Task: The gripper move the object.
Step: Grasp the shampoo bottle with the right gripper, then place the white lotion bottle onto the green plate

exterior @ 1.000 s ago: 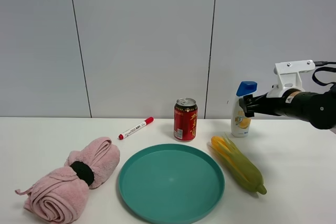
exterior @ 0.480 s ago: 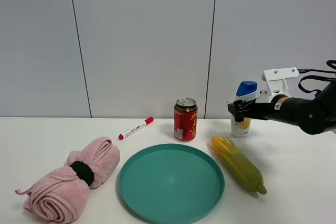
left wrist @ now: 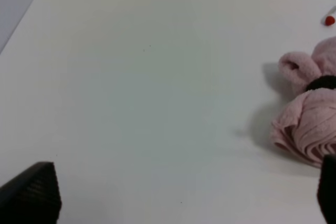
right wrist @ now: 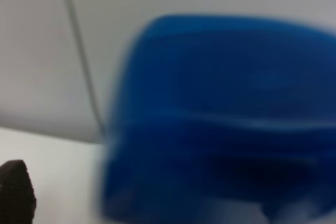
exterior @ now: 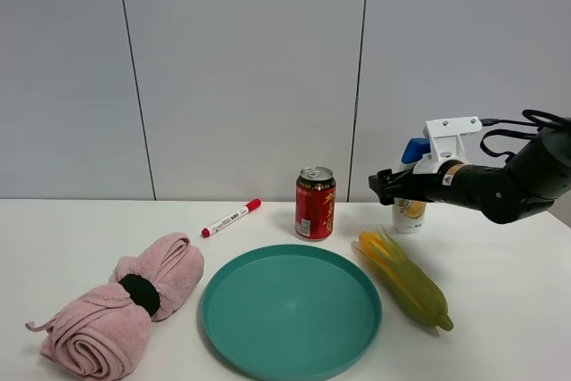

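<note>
Exterior high view: white table (exterior: 508, 310), pale grey panel wall (exterior: 241, 69) behind. Right arm comes in from the right, held level, right gripper (exterior: 382, 186) at bottle height. Bottle (exterior: 409, 213) stands upright at the back right of the table, just behind the corn (exterior: 406, 283); the arm crosses its middle, so only the blue cap (exterior: 411, 151) and the base show. Whether the claw touches the bottle can't be told here. Red can (exterior: 315, 202) is left of the bottle, and the marker (exterior: 230, 218) is further left. Teal plate (exterior: 291, 310) sits front centre, and the pink rolled towel (exterior: 120, 305) front left.

Left wrist view: left gripper (left wrist: 178, 195) above bare table, black fingertips (left wrist: 31, 195) at opposite edges of the picture, wide apart, holding nothing. Towel (left wrist: 310, 114) is off to one side.

Right wrist view: blurred blue cap (right wrist: 226, 119) fills most of the picture, very close. One black fingertip (right wrist: 16, 195) sits at the edge, clear of the cap, so the claw is apart, not clamped.
</note>
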`<state>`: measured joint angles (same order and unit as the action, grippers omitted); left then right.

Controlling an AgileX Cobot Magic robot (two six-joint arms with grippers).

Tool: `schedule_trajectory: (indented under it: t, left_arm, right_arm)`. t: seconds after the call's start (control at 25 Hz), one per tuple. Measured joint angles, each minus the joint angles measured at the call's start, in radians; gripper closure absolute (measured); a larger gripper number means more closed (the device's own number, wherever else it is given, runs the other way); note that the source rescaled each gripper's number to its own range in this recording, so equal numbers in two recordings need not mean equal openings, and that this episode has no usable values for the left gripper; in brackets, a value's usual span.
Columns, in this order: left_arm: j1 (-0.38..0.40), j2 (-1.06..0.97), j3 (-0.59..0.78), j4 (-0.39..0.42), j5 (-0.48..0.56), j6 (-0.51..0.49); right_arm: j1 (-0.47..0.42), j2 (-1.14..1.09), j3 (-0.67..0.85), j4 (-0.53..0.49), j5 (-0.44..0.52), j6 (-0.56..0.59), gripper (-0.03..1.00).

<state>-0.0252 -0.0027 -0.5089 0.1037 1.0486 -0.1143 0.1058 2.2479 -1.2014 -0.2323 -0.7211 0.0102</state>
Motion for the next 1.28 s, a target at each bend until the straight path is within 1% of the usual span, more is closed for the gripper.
schedule_trajectory:
  t: [0.04,0.08,0.12,0.2,0.24,0.32,0.36,0.44,0.6,0.72,0.84,0.96,1.08,1.2,1.28]
  left_arm:
    - [0.000,0.000,0.000,0.000,0.000,0.000]
    - [0.000,0.000,0.000,0.000,0.000,0.000]
    - [0.000,0.000,0.000,0.000,0.000,0.000]
    - [0.000,0.000,0.000,0.000,0.000,0.000]
    - [0.000,0.000,0.000,0.000,0.000,0.000]
    - [0.000,0.000,0.000,0.000,0.000,0.000]
    - [0.000,0.000,0.000,0.000,0.000,0.000]
    - [0.000,0.000,0.000,0.000,0.000,0.000]
    - [0.000,0.000,0.000,0.000,0.000,0.000]
    - [0.000,0.000,0.000,0.000,0.000,0.000]
    - [0.000,0.000,0.000,0.000,0.000,0.000]
    - [0.000,0.000,0.000,0.000,0.000,0.000]
    - [0.000,0.000,0.000,0.000,0.000,0.000]
    - [0.000,0.000,0.000,0.000,0.000,0.000]
    - [0.000,0.000,0.000,0.000,0.000,0.000]
  right_arm:
    - [0.008,0.001,-0.001,-0.001,0.006,0.000,-0.03]
    - [0.014,0.001,-0.002,-0.003,0.011,-0.001,-0.01]
    - [0.019,0.001,-0.003,-0.004,0.014,-0.004,0.06]
    - [0.022,0.001,-0.003,-0.005,0.020,-0.004,0.27]
    - [0.022,0.001,-0.003,-0.005,0.029,-0.004,0.42]
    - [0.022,0.001,-0.003,-0.004,0.043,-0.004,0.64]
    - [0.022,0.001,-0.003,-0.003,0.048,-0.004,0.78]
    - [0.022,0.001,-0.003,-0.003,0.055,0.000,0.96]
    - [0.022,0.001,-0.003,-0.004,0.059,0.033,0.96]
    - [0.022,0.001,-0.003,-0.004,0.068,0.090,0.96]
    - [0.022,-0.016,-0.003,-0.005,0.103,0.176,0.97]
    - [0.022,-0.031,-0.003,-0.006,0.135,0.220,0.97]
    - [0.022,-0.056,-0.002,-0.023,0.183,0.227,0.97]
    - [0.022,-0.101,-0.002,-0.078,0.230,0.228,0.97]
    - [0.022,-0.137,-0.002,-0.110,0.241,0.228,0.97]
